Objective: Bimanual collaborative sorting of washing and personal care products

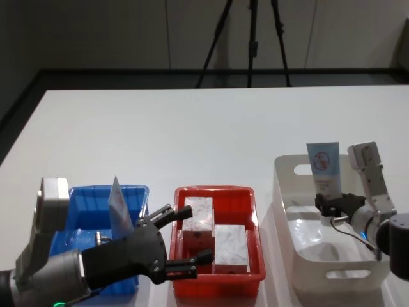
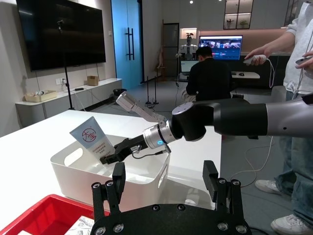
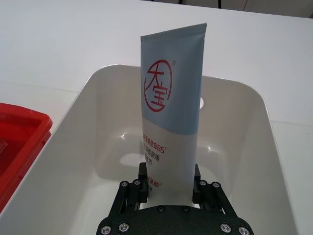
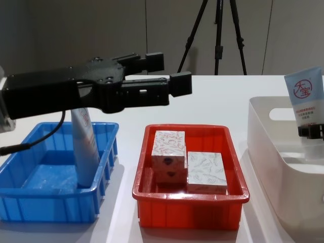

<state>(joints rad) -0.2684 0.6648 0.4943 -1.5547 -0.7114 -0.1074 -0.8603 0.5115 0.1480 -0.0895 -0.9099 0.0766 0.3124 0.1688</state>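
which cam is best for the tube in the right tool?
Right wrist view: the tube stands large, logo and text facing, right tool shut on its base over the white bin. Head and chest show it small; left wrist shows it distant, tilted.

A black left gripper (image 4: 168,72) reaches in from the left, its fingers spread apart, hovering above the gap between a blue plastic bin (image 4: 55,205) at the white table's (image 4: 223,101) near left corner and a red plastic bin (image 4: 187,205) at mid near edge. A tall pale-blue squeeze tube (image 4: 85,147) stands almost upright in the blue bin. Two small white boxes with a red-grey leafy pattern (image 4: 168,144) (image 4: 206,172) lie touching in the red bin, the left one taller. Over a white plastic bin (image 4: 273,167) at the right edge, the right gripper (image 4: 311,130) clasps a second pale-blue tube (image 4: 305,98) by its lower end.
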